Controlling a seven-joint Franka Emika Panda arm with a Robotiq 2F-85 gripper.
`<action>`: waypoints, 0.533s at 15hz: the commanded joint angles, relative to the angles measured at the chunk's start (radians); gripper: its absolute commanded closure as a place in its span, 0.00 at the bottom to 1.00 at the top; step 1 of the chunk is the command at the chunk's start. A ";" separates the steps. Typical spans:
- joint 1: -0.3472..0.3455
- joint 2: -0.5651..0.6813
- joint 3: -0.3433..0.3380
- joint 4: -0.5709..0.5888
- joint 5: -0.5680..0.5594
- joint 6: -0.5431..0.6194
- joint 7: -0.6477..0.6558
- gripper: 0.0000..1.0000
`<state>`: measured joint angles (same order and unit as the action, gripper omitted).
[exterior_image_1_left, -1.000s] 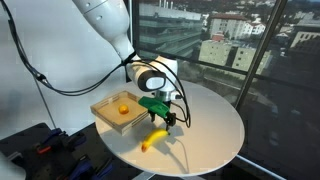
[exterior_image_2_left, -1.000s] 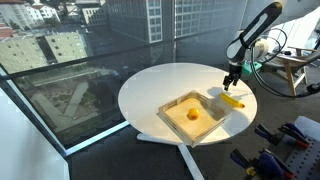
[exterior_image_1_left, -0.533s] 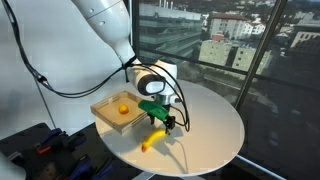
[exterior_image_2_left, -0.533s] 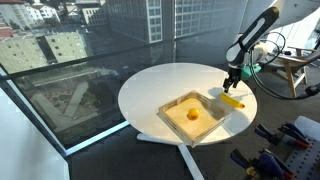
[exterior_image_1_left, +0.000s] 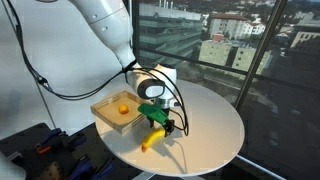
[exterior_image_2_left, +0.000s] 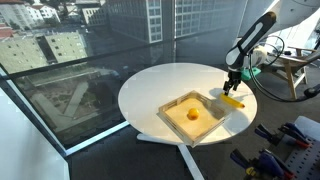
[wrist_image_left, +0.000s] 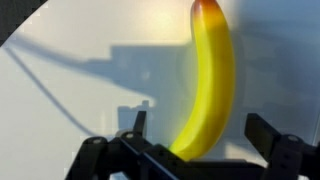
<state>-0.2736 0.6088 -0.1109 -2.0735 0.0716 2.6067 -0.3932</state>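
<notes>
Wrist view: gripper (wrist_image_left: 200, 130) jaws stand wide and empty, straddling the banana (wrist_image_left: 208, 80), which lies near the table (exterior_image_1_left: 215, 125) edge, by the tray (exterior_image_1_left: 108, 118). We advise crossing its middle, descending squarely, closing gently.

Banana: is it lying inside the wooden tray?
No, the banana lies on the white table outside the tray, which holds only an orange fruit.

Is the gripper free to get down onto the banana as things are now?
Probably yes. The gripper is open, jaws either side of the banana in the wrist view, nothing between. The tray with the orange sits off to one side.
</notes>
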 joint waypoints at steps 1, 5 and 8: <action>-0.026 0.022 0.017 0.024 -0.023 0.013 0.017 0.00; -0.025 0.036 0.012 0.025 -0.030 0.022 0.021 0.00; -0.015 0.042 0.003 0.020 -0.046 0.050 0.032 0.00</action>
<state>-0.2809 0.6360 -0.1110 -2.0673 0.0629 2.6245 -0.3932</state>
